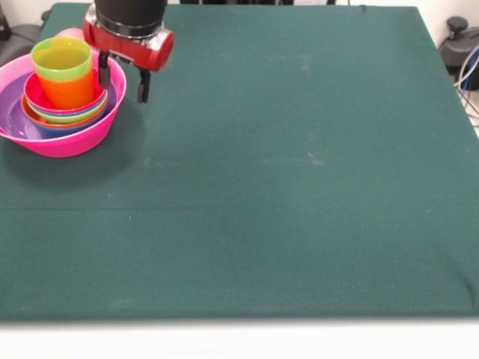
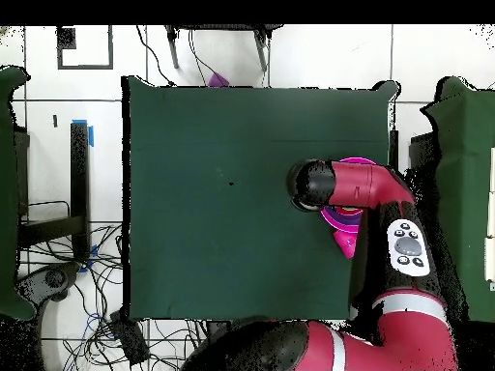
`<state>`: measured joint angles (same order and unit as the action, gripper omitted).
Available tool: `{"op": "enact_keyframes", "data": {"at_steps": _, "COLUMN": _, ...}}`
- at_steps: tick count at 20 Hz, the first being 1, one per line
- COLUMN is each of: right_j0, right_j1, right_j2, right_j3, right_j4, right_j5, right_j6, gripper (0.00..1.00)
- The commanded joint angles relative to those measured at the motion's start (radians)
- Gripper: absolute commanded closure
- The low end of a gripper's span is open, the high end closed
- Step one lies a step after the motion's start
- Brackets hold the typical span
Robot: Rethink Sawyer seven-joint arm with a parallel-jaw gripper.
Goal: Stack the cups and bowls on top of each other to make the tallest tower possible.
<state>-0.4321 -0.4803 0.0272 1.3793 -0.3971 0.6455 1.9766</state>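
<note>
1. Tower [image 1: 63,105] is seen at the upper left of the front view: a pink bowl [image 1: 67,142] holds nested bowls, topped by an orange cup [image 1: 71,91] with a lime green cup [image 1: 61,60] inside.
2. Gripper [image 1: 123,81] is held just right of the cups, fingers apart, nothing between them.
3. In the overhead view, the arm [image 2: 372,188] hides most of the stack.

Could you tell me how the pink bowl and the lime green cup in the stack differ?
The pink bowl is wide and shallow; the lime green cup is narrow and tall. The pink bowl sits on the table as the stack's base, whereas the lime green cup tops it, nested in an orange cup. Both are glossy, round and open upward.
</note>
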Motion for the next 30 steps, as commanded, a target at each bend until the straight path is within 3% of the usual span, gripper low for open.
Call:
{"op": "enact_keyframes", "data": {"at_steps": 1, "right_j0": -0.009, "right_j1": 0.115, "right_j2": 0.1, "right_j3": -0.083, "right_j4": -0.117, "right_j5": 0.009, "right_j6": -0.214, "gripper": 0.0}}
{"op": "enact_keyframes", "data": {"at_steps": 9, "right_j0": 0.0, "right_j1": 0.1, "right_j2": 0.093, "right_j3": -0.079, "right_j4": -0.132, "right_j5": 0.033, "right_j6": -0.204, "gripper": 0.0}}
{"op": "enact_keyframes", "data": {"at_steps": 22, "right_j0": -0.005, "right_j1": 0.138, "right_j2": 0.114, "right_j3": -0.107, "right_j4": -0.137, "right_j5": 0.003, "right_j6": -0.193, "gripper": 0.0}}
{"op": "enact_keyframes", "data": {"at_steps": 30, "right_j0": -0.003, "right_j1": 0.072, "right_j2": 0.123, "right_j3": -0.066, "right_j4": -0.113, "right_j5": 0.05, "right_j6": -0.213, "gripper": 0.0}}
